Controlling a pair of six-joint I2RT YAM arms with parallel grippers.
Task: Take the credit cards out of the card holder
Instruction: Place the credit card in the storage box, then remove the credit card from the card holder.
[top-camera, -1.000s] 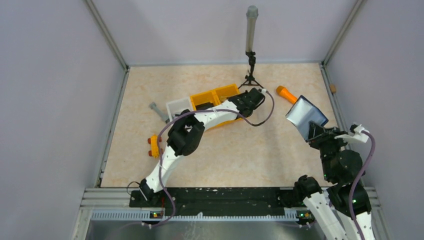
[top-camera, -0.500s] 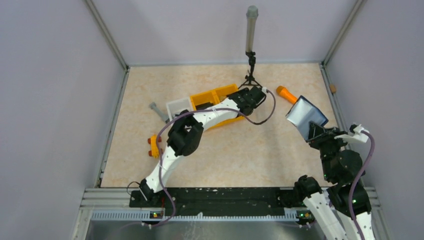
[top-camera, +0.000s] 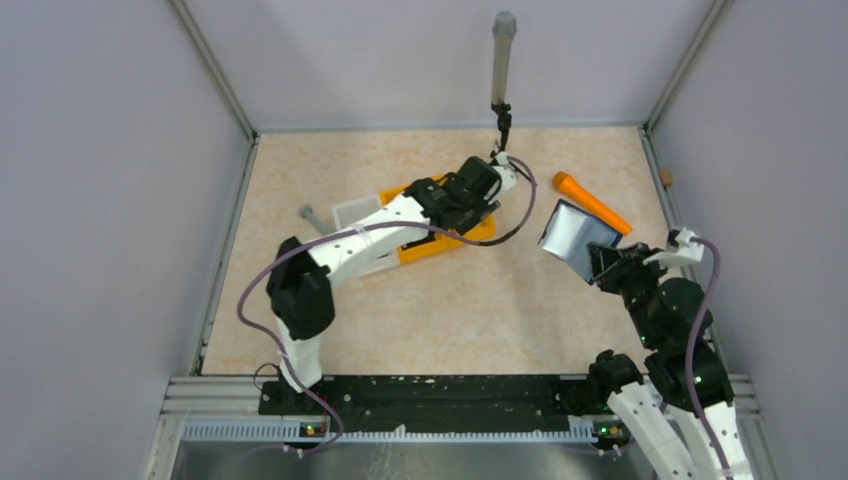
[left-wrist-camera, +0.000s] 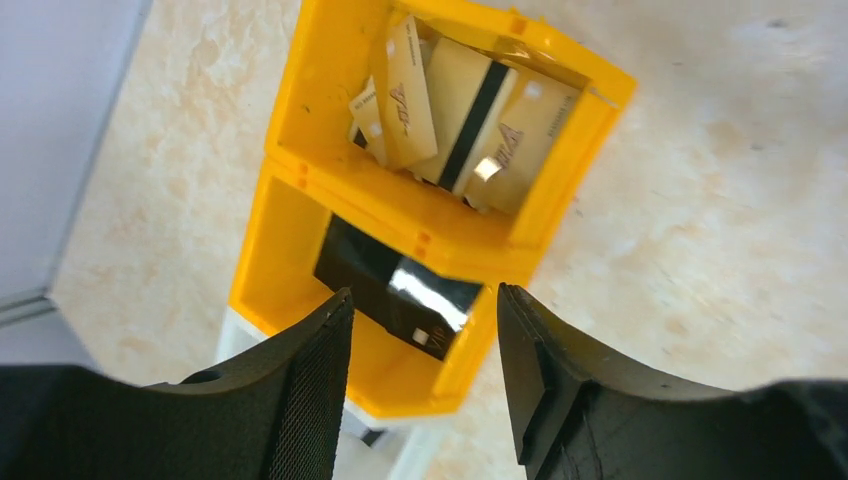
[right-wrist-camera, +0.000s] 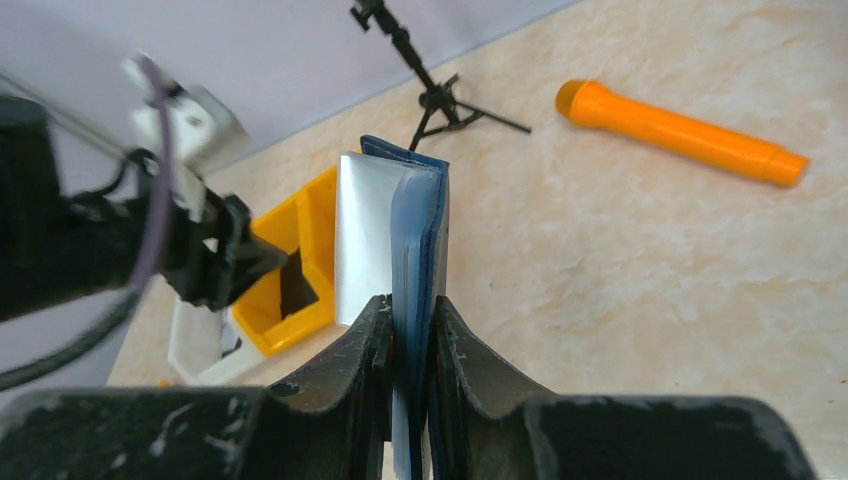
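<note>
- Table – both arms are out over the far half, well apart from each other.
- Yellow bin – two compartments, sits directly under the left wrist.
- Left gripper – hovers above the bin, fingers roughly half spread, nothing between them.
- Card holder – lifted off the table on the right side, stood on edge and splayed slightly. The right gripper is clamped tight across its lower edge.
- Credit cards – several tan ones lie piled loosely in the bin's far compartment. One dark glossy card lies flat in the near compartment.
- Progress: I'd say mostly done, since a stack of cards is already out and binned.
- Left to do: a silvery face shows beside the navy cover. Can't tell whether it's a remaining card or a pocket lining, so check the holder before calling it empty.
</note>
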